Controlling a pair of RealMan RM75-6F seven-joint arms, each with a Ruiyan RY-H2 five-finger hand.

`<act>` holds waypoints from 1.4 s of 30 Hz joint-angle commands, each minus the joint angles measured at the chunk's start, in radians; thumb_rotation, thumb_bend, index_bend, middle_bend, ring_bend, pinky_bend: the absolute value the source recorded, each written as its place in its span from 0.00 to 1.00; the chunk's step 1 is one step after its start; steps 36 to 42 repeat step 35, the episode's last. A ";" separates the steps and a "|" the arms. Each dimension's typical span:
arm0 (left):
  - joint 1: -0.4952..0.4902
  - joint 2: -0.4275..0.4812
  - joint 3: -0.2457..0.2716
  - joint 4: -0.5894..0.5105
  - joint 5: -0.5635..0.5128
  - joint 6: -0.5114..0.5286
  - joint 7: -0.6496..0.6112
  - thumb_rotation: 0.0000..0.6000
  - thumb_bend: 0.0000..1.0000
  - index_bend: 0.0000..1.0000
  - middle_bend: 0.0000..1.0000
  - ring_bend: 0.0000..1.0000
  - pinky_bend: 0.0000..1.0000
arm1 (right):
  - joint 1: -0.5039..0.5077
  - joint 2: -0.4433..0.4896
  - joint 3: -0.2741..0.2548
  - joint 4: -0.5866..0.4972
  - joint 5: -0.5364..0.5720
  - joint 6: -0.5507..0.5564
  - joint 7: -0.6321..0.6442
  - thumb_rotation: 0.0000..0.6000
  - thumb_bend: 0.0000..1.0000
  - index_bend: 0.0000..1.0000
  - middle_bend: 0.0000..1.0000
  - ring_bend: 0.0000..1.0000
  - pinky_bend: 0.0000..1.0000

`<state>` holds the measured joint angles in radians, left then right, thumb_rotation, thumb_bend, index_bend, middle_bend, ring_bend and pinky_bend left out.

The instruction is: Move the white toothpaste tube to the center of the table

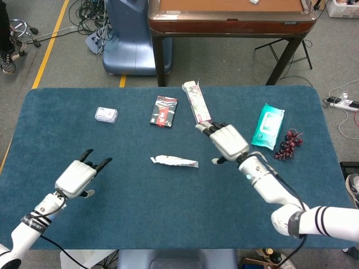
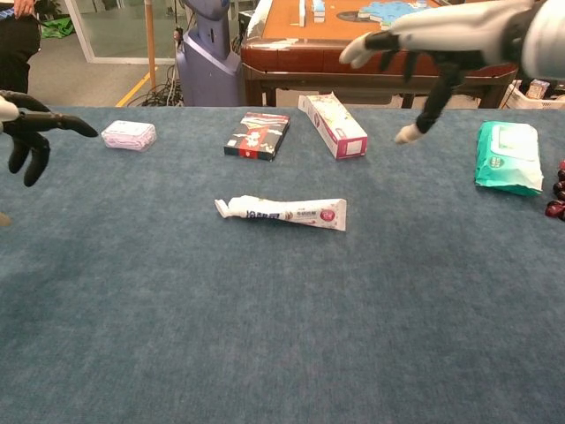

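At mid-bench, the white toothpaste tube (image 1: 174,162) lies flat, both the left hand (image 1: 76,176) and right hand (image 1: 227,142) spread, holding nothing.

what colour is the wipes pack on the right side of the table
Teal green with a white label, the wipes pack shows best in the head view.

Blue desk (image 1: 168,218) carries five non-task items along its far half. Small wrapped packet (image 1: 106,115) lies far left. Dark flat box (image 1: 164,111) lies beside a long white carton (image 1: 197,103), apart. Green wipes pack (image 1: 268,125) lies at right, with a bunch of dark grapes (image 1: 287,144) just beside it. Wooden table (image 1: 230,17) stands beyond.
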<state>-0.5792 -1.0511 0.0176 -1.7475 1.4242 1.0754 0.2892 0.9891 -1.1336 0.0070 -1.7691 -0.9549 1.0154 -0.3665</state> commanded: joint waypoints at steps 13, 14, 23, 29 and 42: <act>0.221 -0.041 -0.026 0.092 -0.118 0.255 -0.052 1.00 0.11 0.10 0.48 0.44 0.03 | -0.451 0.186 -0.112 -0.039 -0.154 0.383 0.113 1.00 0.12 0.09 0.25 0.21 0.27; 0.235 -0.045 -0.025 0.098 -0.120 0.269 -0.054 1.00 0.11 0.10 0.48 0.44 0.03 | -0.484 0.178 -0.117 -0.024 -0.170 0.414 0.119 1.00 0.13 0.11 0.27 0.23 0.27; 0.328 -0.078 -0.025 0.112 -0.120 0.375 -0.037 1.00 0.11 0.11 0.47 0.43 0.03 | -0.703 0.068 -0.141 0.090 -0.308 0.613 0.190 1.00 0.18 0.32 0.41 0.33 0.32; 0.367 -0.093 -0.021 0.105 -0.093 0.418 -0.031 1.00 0.11 0.11 0.47 0.43 0.03 | -0.796 0.038 -0.136 0.096 -0.336 0.662 0.208 1.00 0.18 0.36 0.45 0.37 0.34; 0.396 -0.105 -0.022 0.093 -0.055 0.454 -0.032 1.00 0.11 0.11 0.47 0.43 0.03 | -0.830 0.048 -0.110 0.086 -0.357 0.649 0.222 1.00 0.18 0.40 0.46 0.38 0.36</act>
